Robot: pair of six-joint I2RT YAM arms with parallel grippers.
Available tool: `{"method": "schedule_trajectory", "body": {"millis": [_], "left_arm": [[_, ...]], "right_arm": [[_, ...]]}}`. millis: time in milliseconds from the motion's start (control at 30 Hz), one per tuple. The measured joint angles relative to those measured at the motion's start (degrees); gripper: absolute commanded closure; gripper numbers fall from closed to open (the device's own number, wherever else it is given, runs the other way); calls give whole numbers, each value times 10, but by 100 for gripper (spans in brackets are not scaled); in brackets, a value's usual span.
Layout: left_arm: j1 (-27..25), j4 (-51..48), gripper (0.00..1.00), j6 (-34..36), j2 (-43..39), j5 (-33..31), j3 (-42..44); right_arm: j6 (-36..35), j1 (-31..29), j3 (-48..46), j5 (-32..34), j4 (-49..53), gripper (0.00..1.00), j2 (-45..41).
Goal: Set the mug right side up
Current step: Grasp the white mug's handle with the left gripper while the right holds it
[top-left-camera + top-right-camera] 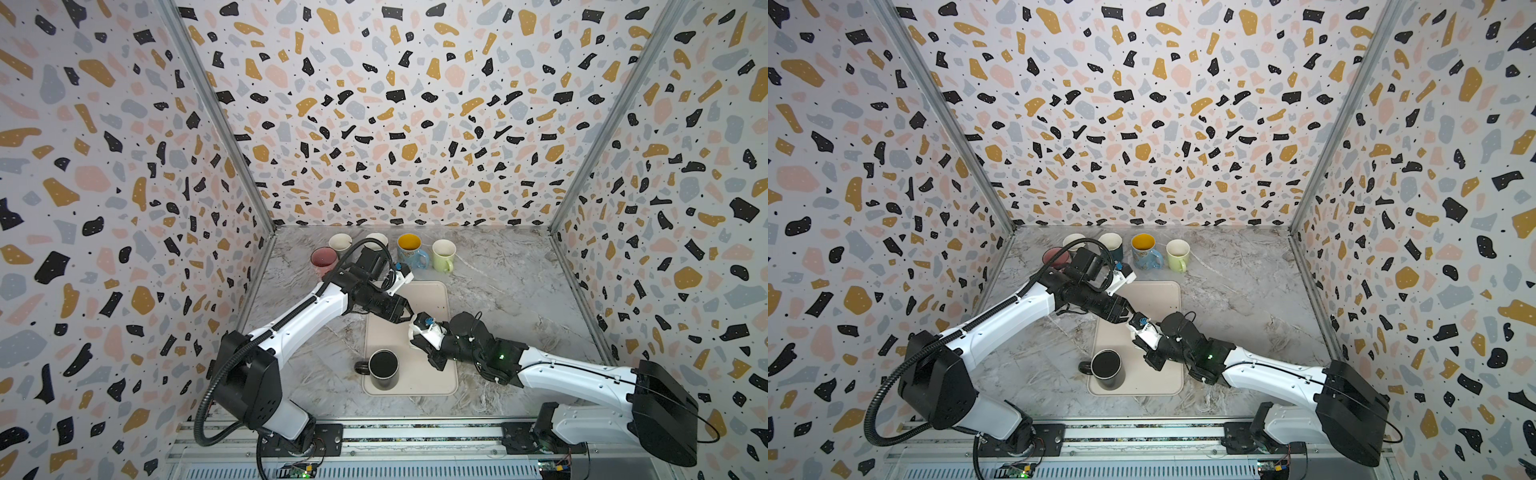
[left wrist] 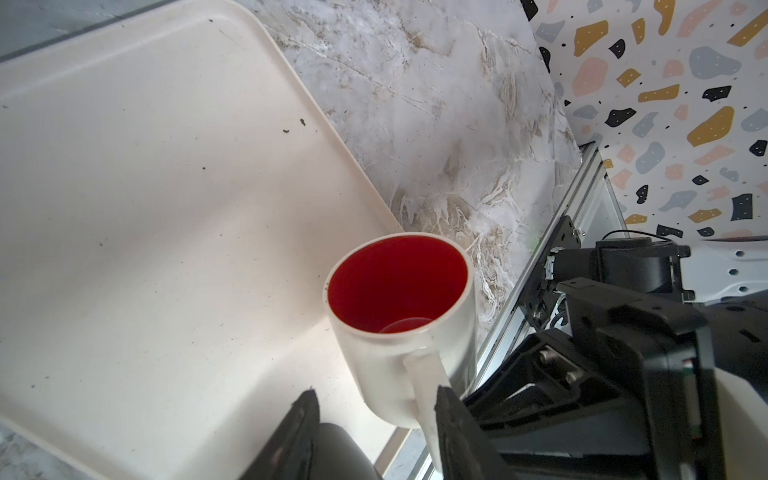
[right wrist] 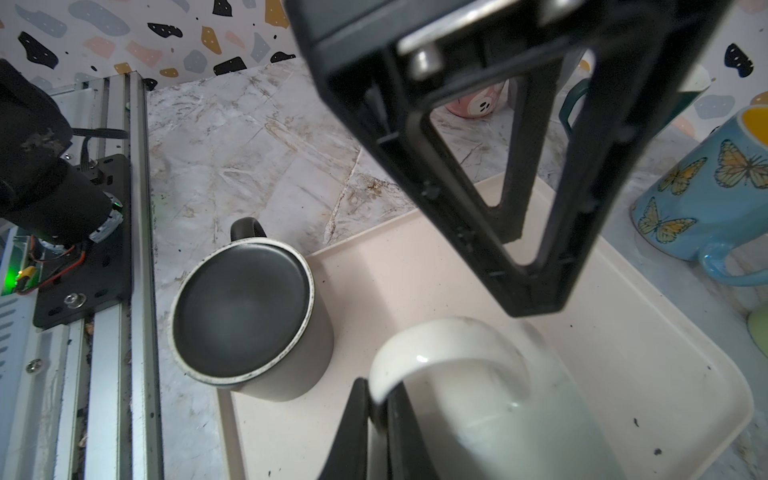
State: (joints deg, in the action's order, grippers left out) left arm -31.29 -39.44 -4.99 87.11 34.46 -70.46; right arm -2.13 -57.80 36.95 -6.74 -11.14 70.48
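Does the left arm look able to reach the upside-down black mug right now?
Probably yes: the left gripper is open above the tray, though with the white mug between it and the black mug.

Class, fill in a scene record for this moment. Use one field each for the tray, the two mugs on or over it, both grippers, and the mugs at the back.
tray: cream, mid-table
black mug: base up, on the tray's near corner, on the left arm's side
white mug: red inside, mouth roughly up, over the tray; lifted
right gripper: shut on the white mug's handle
left gripper: open, empty, above the white mug
back-row mugs: five, mouths up, off the tray
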Motion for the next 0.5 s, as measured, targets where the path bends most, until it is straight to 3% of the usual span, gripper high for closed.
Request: {"method": "schedule_trajectory", "body": {"millis": [500], "left_arm": [[-15, -26, 54, 14, 0, 5, -4]], "right_arm": [[-41, -10, 11, 13, 4, 100, 13]]}}
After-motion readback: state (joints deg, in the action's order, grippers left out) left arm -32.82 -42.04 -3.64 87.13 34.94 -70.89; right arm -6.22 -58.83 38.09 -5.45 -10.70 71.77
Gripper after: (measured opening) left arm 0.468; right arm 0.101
